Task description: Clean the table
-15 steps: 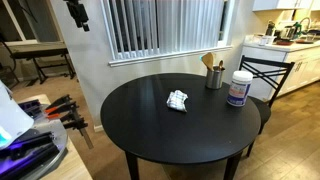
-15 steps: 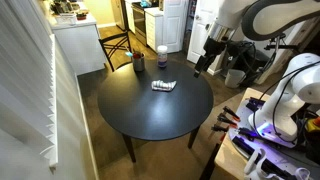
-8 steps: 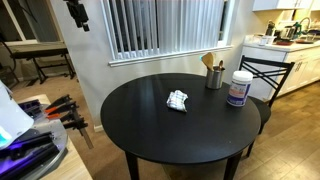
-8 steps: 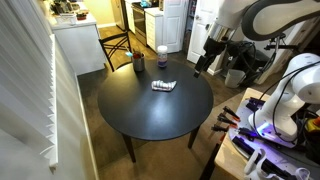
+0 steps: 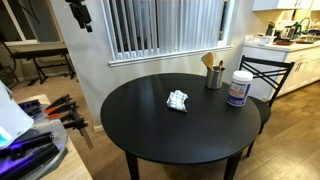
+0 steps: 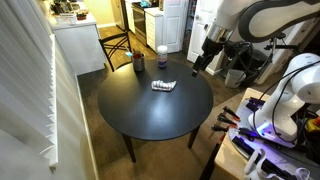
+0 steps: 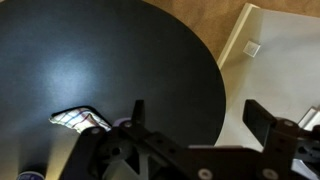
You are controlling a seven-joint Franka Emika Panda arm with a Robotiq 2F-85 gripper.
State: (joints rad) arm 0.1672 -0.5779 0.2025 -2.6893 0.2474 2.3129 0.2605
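The round black table (image 5: 170, 135) fills the middle of both exterior views (image 6: 150, 115). A crumpled white cloth (image 5: 177, 100) lies on its top, also visible in an exterior view (image 6: 163, 86) and at the lower left of the wrist view (image 7: 80, 118). My gripper (image 6: 203, 63) hangs open and empty in the air above the table's rim, well apart from the cloth. It shows at the top left in an exterior view (image 5: 78, 14). In the wrist view my gripper (image 7: 200, 115) has its jaws wide apart over the table edge (image 7: 205, 60).
A metal cup with wooden utensils (image 5: 213, 75) and a white canister with a blue label (image 5: 239, 88) stand near the table's rim, beside a black chair (image 5: 268, 72). White counters (image 6: 75, 45) and window blinds (image 5: 165, 25) stand behind. Clamps and equipment (image 5: 55, 108) sit beside the table.
My gripper has shifted very slightly near the table's rim. The cloth, cup and canister have not moved.
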